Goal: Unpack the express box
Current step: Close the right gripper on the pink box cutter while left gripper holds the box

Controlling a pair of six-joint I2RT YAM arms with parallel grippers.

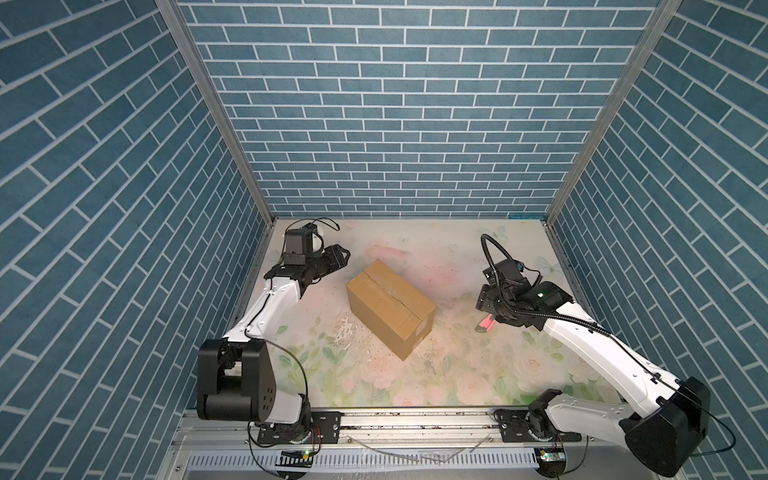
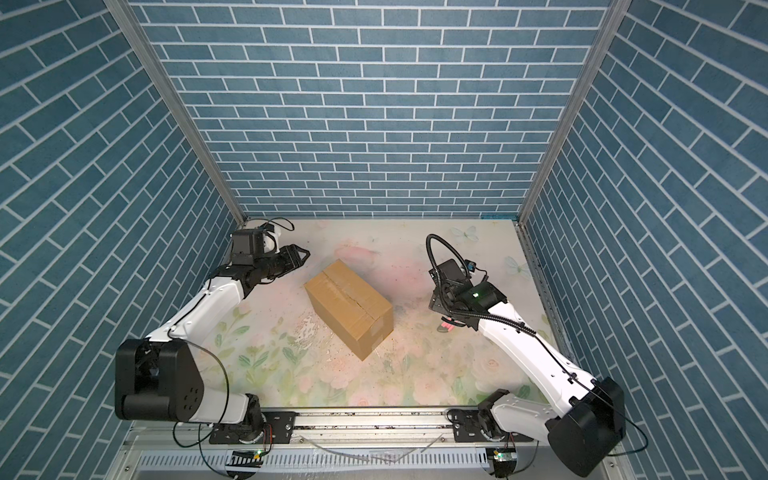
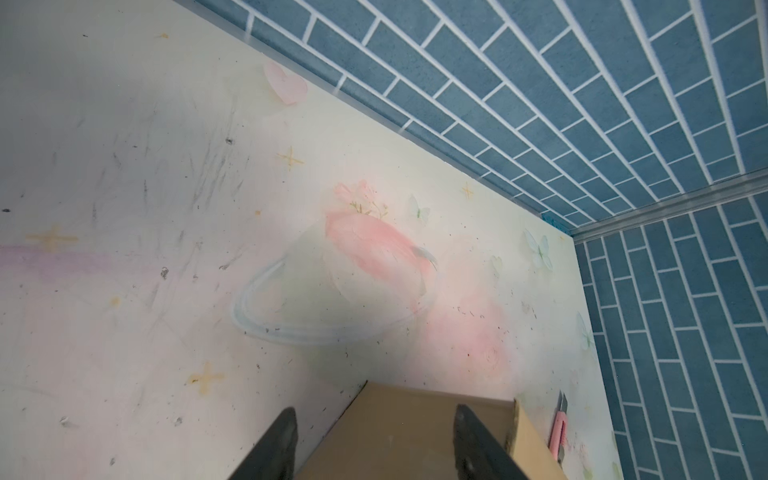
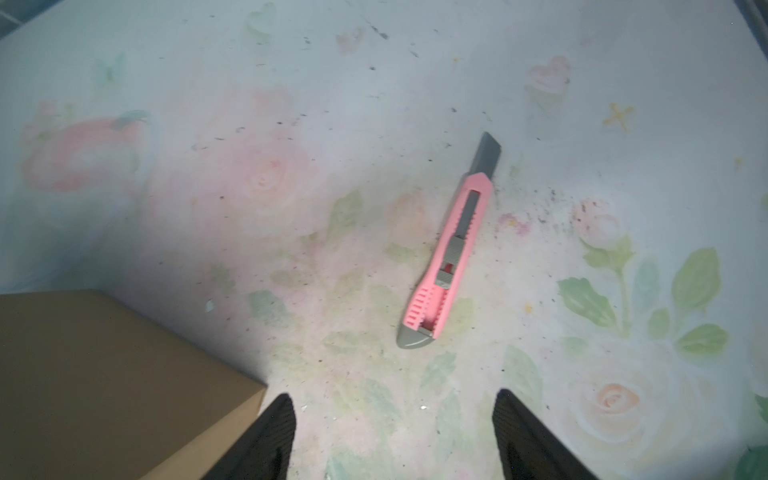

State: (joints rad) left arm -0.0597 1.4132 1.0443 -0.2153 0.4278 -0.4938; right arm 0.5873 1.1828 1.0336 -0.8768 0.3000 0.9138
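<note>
Brown oblong express box (image 1: 390,309) sits diagonally, closed, seam upward

Pink plastic snap-blade utility knife (image 1: 487,323): in both top views only a pink sliver shows, right of centre; the rest lies hidden under the right arm's black wrist (image 1: 513,297). Plain brown oblong cardboard box (image 3: 415,432): cut by the frame edge in both wrist views. Right gripper (image 4: 393,397): fingers run off the frame, and cannot be made out in the top views.

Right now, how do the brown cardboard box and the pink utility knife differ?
The plain brown oblong cardboard box is far bigger than the slim pink plastic utility knife. The box's flaps are shut; the knife's blade is out. Both rest on the floral table, ungripped.
</note>
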